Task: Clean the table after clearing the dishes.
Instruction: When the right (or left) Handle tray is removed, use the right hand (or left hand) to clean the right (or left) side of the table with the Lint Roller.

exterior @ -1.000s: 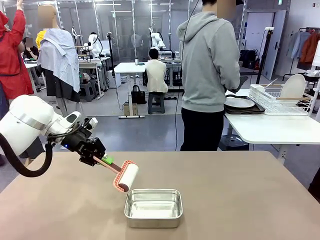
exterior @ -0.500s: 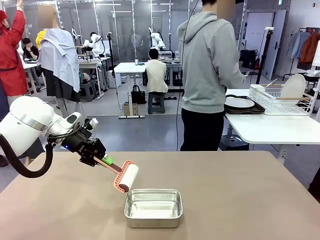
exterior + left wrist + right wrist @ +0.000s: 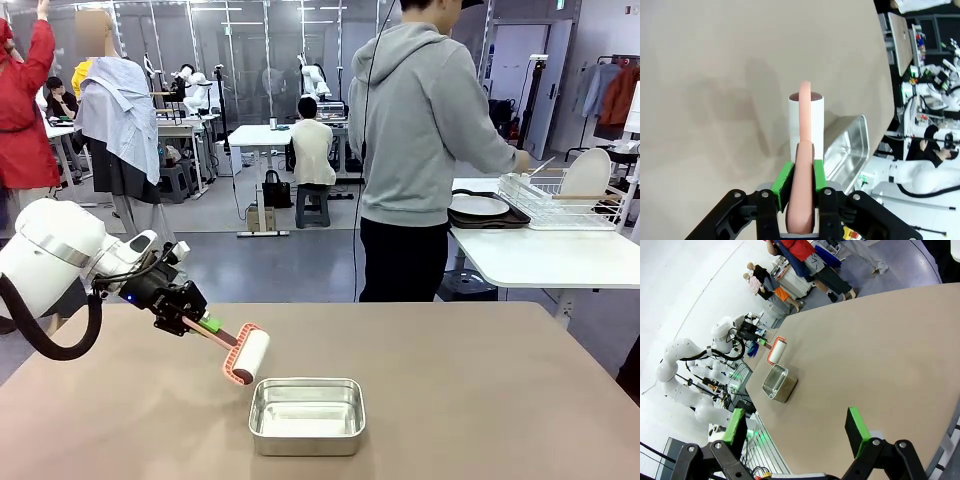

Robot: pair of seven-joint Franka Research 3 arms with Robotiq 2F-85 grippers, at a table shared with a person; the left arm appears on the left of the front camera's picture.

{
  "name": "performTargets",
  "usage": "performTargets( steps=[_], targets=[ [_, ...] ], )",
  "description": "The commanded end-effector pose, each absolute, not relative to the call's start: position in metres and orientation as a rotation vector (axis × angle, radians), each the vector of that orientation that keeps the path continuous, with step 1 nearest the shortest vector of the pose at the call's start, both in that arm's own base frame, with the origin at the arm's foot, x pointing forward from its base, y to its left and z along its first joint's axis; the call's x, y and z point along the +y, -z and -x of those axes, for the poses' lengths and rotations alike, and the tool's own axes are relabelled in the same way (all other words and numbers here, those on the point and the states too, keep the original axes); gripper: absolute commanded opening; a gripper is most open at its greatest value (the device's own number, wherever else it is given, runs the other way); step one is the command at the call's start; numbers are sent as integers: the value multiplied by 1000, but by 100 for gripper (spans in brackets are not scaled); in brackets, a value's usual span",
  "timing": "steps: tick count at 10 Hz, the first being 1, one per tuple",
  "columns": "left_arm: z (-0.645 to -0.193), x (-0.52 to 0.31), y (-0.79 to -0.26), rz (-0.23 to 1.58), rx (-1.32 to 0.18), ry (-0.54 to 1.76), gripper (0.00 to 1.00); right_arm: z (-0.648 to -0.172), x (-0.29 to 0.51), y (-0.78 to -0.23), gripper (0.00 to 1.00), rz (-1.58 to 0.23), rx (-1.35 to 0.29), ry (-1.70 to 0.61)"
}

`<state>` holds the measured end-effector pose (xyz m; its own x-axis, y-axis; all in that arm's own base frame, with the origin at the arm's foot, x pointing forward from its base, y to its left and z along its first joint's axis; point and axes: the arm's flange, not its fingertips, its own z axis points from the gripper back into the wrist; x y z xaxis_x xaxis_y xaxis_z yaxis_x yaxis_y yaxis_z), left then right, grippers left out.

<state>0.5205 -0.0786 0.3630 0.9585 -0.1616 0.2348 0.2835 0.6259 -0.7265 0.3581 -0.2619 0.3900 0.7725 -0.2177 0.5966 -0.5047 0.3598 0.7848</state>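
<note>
**Left gripper holds lint roller above bench; right gripper spread above bench**

The left gripper is pinched on the salmon-pink handle of a lint roller. In the left wrist view the green pads press both sides of the handle, and the white roll extends toward 12 o'clock from the gripper. In the front view the roller slopes down toward 4 o'clock from the gripper, with the roll low above the bench surface.

The bench has a matte taupe-brown top. A steel pan stands on it just beside the roll, at 5 o'clock from it. In the left wrist view the pan lies at 3 o'clock from the roll.

The right gripper is spread wide with nothing between its fingers. It sits above the bench, well apart from the pan and the roller.

A person in a grey hoodie stands beyond the far edge of the bench, reaching toward 3 o'clock to a white side table. On that table, a white plate rests on a dark tray. Just beside it, a second plate stands on edge in a white rack.
</note>
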Motion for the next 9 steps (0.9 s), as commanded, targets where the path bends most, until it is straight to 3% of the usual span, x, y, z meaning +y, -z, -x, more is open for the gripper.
performTargets(
  steps=[1, 5, 9],
  targets=[
    [-534, -77, -348, 869, -203, 162, 22, -356, -258, -392, 100, -1205, -717, -202],
    [-541, -59, -317, 785, -194, 79, 22, -356, -258, -392, 100, -1205, -717, -202],
    [-542, 8, -289, 710, -168, 5, 22, -356, -258, -392, 100, -1205, -717, -202]
  ],
)
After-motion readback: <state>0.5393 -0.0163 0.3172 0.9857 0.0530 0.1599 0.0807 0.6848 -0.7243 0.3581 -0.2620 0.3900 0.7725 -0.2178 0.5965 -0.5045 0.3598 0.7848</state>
